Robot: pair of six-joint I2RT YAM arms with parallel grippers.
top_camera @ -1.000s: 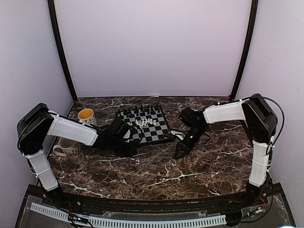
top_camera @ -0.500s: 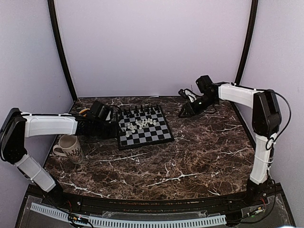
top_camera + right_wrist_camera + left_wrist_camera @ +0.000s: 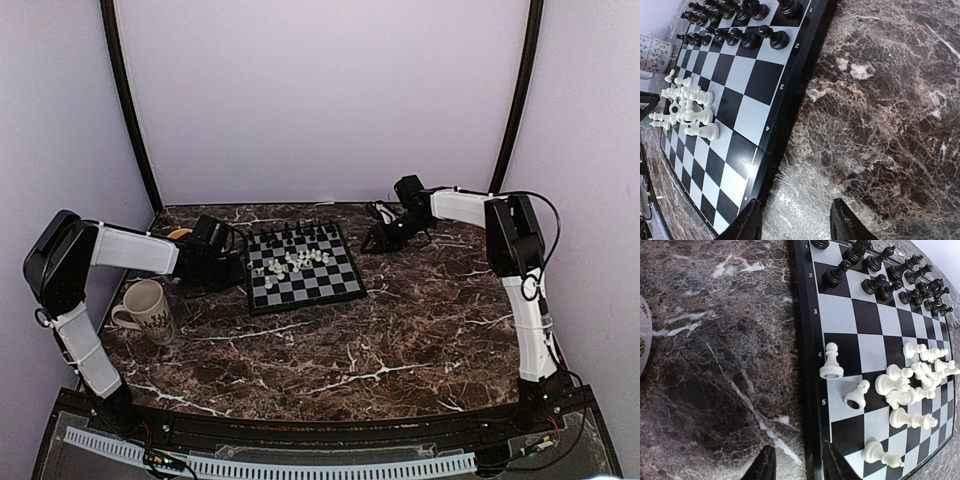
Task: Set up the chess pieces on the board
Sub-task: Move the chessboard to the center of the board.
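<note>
ROBOT ARMS AT THE CHESSBOARD: Two arms reach across a dark marble counter toward the board, which lies near the middle of the counter's far edge, a little toward the left side. The black chess pieces stand in two rows along the board's far side. The white chess pieces sit in a jumble at its centre, a few of them tipped over, with an upright pawn on the board's left flank and a toppled pawn just beside it. The left tool hangs low at the board's left rim, its fingers spread apart and gripping nothing. One tip is over bare counter and the other over the rim; whether it touches cannot be told. The right tool hovers off the board's far right corner, its fingers likewise parted and empty, both tips over bare marble. A patterned mug stands near the counter's left edge, and a yellow-lined mug sits by the far left corner, partly behind the left arm
</note>
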